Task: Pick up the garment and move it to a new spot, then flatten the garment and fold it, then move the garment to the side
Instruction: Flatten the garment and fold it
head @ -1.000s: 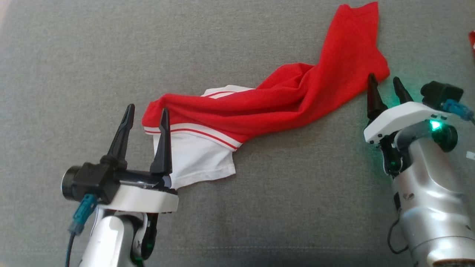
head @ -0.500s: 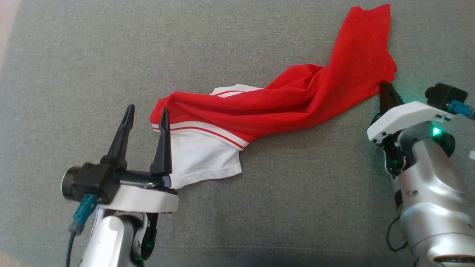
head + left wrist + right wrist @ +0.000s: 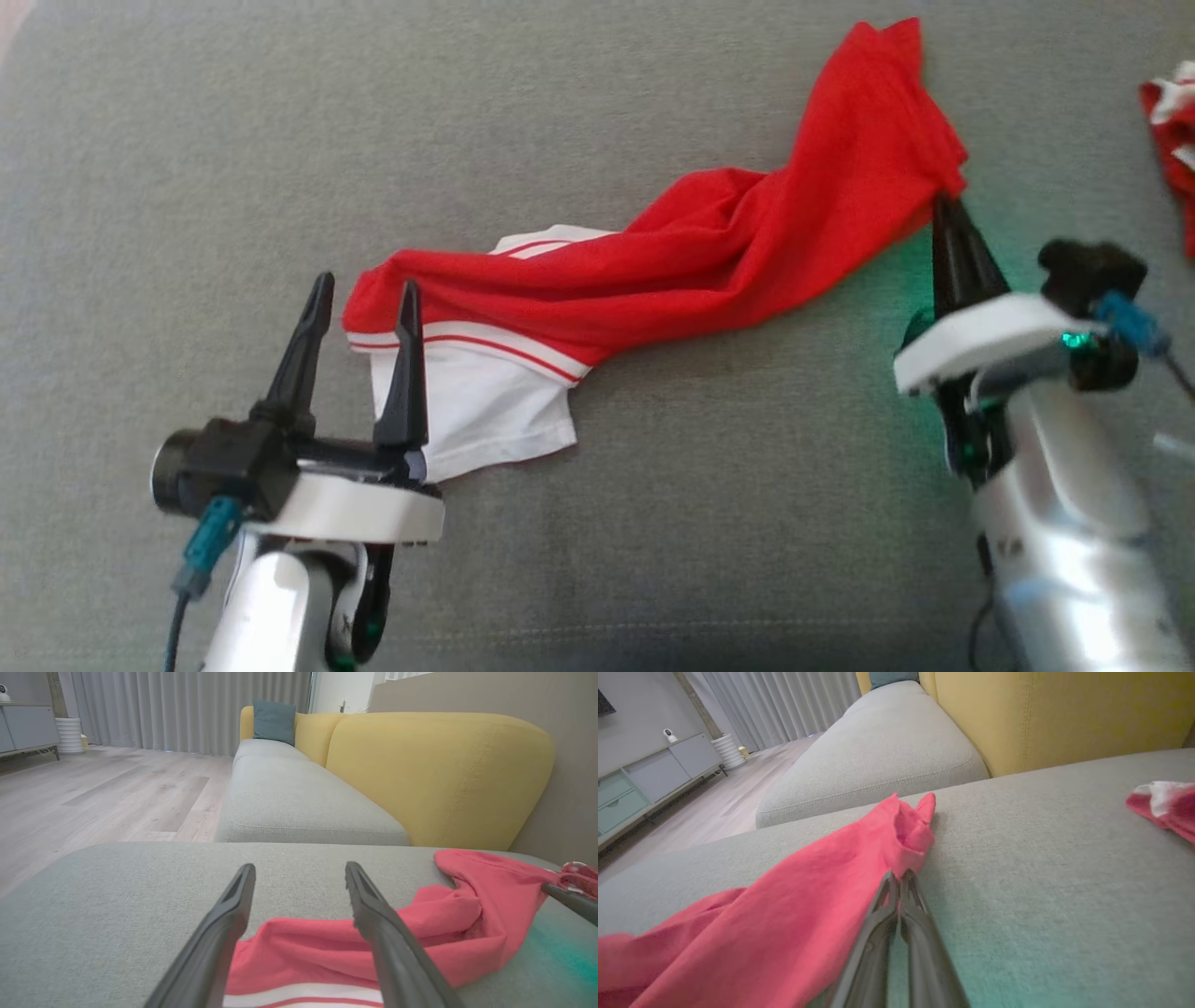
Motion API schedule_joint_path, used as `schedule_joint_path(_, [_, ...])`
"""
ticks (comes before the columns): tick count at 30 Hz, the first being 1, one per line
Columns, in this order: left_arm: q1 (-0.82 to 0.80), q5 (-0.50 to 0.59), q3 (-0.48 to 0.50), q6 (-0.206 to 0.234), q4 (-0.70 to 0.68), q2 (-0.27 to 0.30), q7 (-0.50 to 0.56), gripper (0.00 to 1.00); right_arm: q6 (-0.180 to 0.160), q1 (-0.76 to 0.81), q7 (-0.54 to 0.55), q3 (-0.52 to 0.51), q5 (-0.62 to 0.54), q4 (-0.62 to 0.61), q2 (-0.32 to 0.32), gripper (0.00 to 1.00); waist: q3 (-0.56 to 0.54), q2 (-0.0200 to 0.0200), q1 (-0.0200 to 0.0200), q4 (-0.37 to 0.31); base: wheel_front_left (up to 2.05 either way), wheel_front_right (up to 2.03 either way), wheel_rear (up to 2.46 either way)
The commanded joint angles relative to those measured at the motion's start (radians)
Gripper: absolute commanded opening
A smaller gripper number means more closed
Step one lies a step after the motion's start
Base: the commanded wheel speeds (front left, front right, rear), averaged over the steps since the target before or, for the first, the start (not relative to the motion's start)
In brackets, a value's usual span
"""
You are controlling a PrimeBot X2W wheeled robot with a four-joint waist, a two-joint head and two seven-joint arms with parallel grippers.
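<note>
Soft, even daylight is filling every view, leaving faint shadows. A green glow (image 3: pixel 898 280) is spilling onto the grey cushion (image 3: pixel 653 523) beside the right tool (image 3: pixel 941 202), whose arm (image 3: pixel 1064 532) is blurring slightly.

1. No word, brand name, number or sign can be read in any of the views.
2. The garment (image 3: pixel 728 243) has thin red stripes across its white band. They are plain lines with no lettering.
3. The left forearm (image 3: pixel 280 607), low in the head view, has a small dark mark on its pale shell. It may be a single letter, but it is too blurred to read.
</note>
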Motion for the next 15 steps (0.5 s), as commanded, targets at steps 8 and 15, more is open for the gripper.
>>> schedule_joint_path(8, [0.024, 0.018, 0.035, -0.007, -0.030, 0.001, -0.012, 1.00, -0.001, 0.222, 0.088, 0.034, -0.040, -0.483, 0.018, 0.00, -0.036, 0.0000, 0.0000, -0.054, 0.00, 0.00, 0.00])
schedule_joint_path(15, [0.034, 0.016, 0.032, -0.010, -0.032, 0.001, -0.012, 1.00, -0.001, 0.356, 0.196, 0.055, -0.053, -0.819, 0.018, 0.00, -0.060, 0.0000, 0.0000, -0.057, 0.00, 0.00, 0.00])
